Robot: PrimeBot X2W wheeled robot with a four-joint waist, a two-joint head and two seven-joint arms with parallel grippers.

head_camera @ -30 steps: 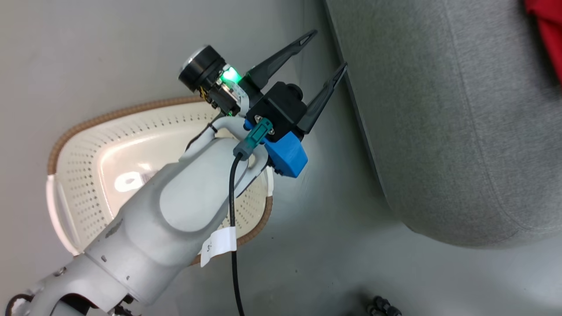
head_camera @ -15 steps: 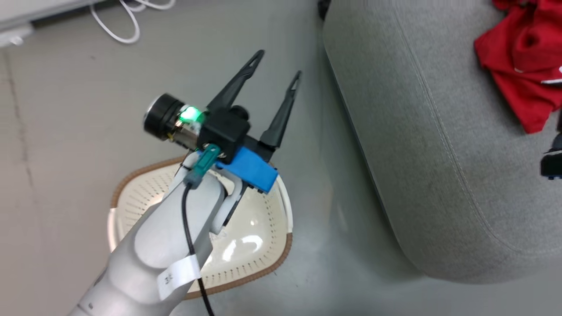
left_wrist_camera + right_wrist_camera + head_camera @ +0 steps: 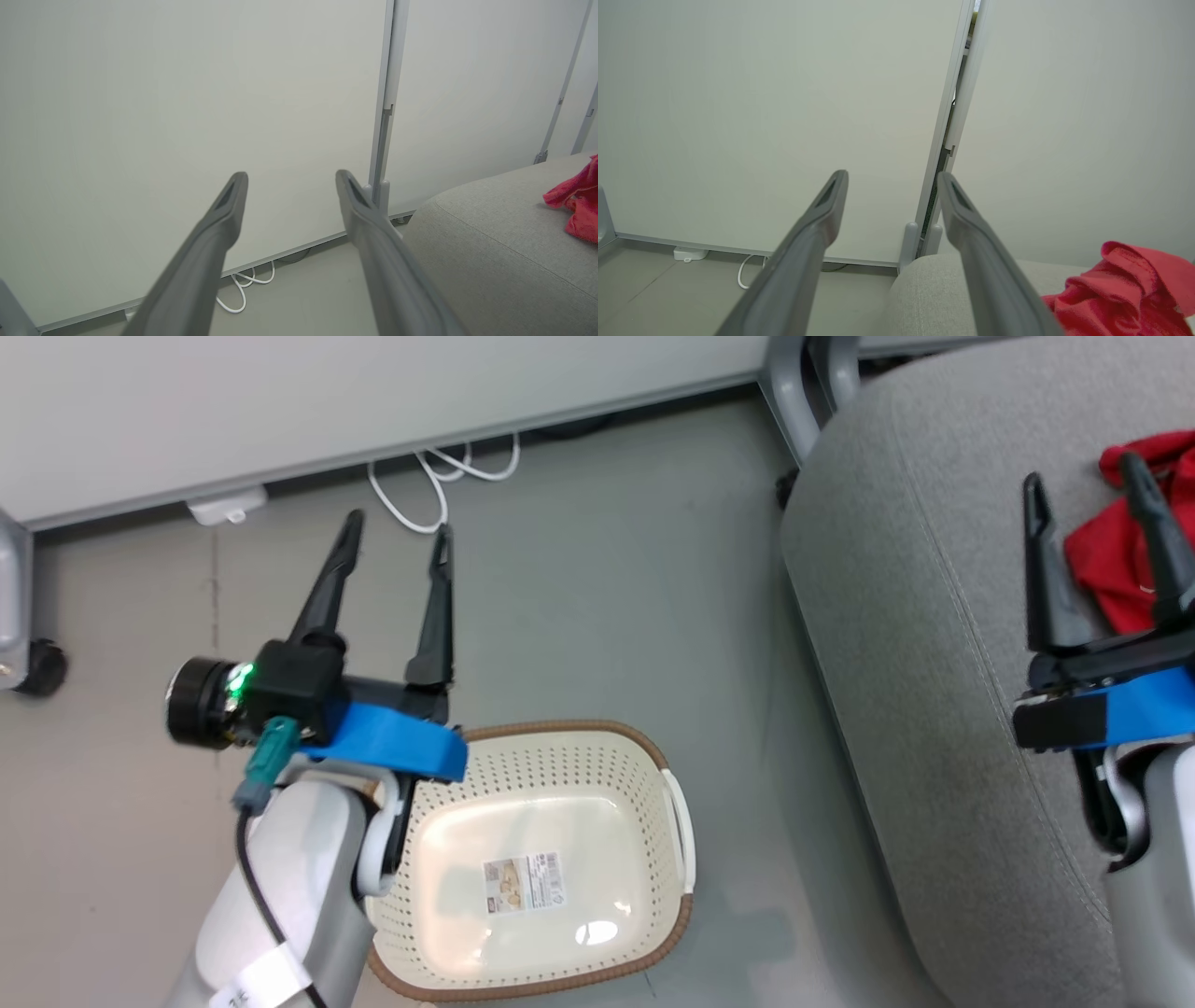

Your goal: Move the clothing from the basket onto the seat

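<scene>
One clothing (image 3: pixel 1102 569) heap on seat (image 3: pixel 934 663)

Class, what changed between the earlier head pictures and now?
The head camera moved. The left gripper swung from the seat side of the oval cream-white perforated plastic basket to its opposite side, staying open and empty. The basket stayed empty; the bright red clothing stayed on the grey fabric seat.

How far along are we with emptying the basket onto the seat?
Done: the basket holds no fabric, just a label on its bottom, and the red clothing lies on the seat. In hand: nothing; the left end effector and right end effector are both open and empty. Left: nothing visible to move, so the job looks finished, though the clothing runs past the frame edge.
</scene>
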